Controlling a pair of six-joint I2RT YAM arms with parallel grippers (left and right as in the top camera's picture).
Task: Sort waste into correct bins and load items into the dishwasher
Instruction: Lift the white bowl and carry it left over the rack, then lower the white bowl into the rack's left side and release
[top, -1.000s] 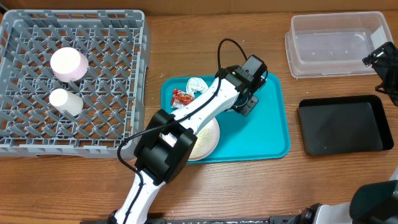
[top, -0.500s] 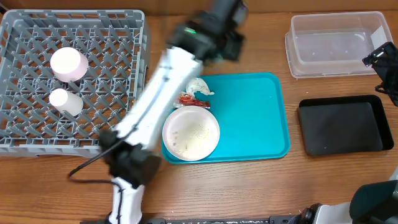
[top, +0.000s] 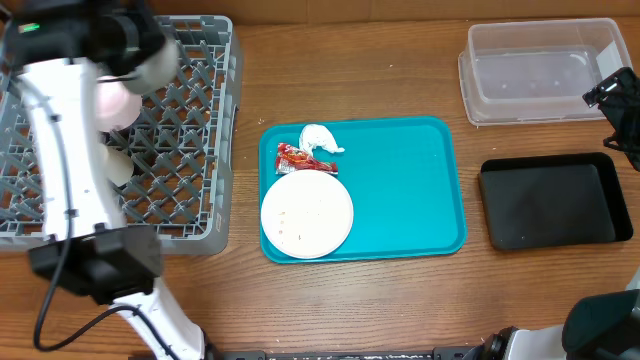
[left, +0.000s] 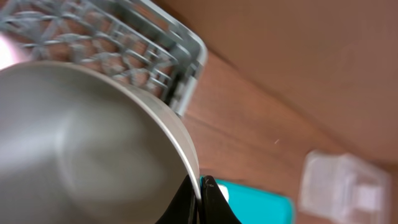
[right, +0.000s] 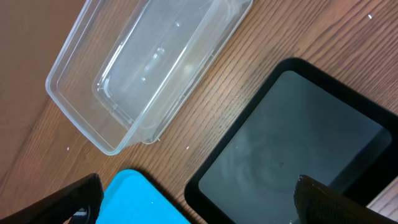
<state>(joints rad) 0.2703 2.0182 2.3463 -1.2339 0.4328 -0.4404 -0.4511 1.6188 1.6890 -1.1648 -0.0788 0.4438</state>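
Observation:
My left gripper is shut on the rim of the pale grey-green bowl, one finger inside and one outside. In the overhead view the bowl hangs blurred over the back of the grey dishwasher rack, which holds two white cups, partly hidden by my arm. The large white plate with rice-like crumbs lies on the teal tray, next to the red wrapper and the crumpled tissue. My right gripper stands open above the gap between the clear tub and the black tray.
The clear tub sits at the back right and the black tray in front of it. My left arm's base stands at the table's front left, and the arm crosses the rack's left half.
My left arm has swung from the teal tray up and left to over the rack, carrying the bowl. The plate, wrapper and tissue are now uncovered. The right arm has stayed put.

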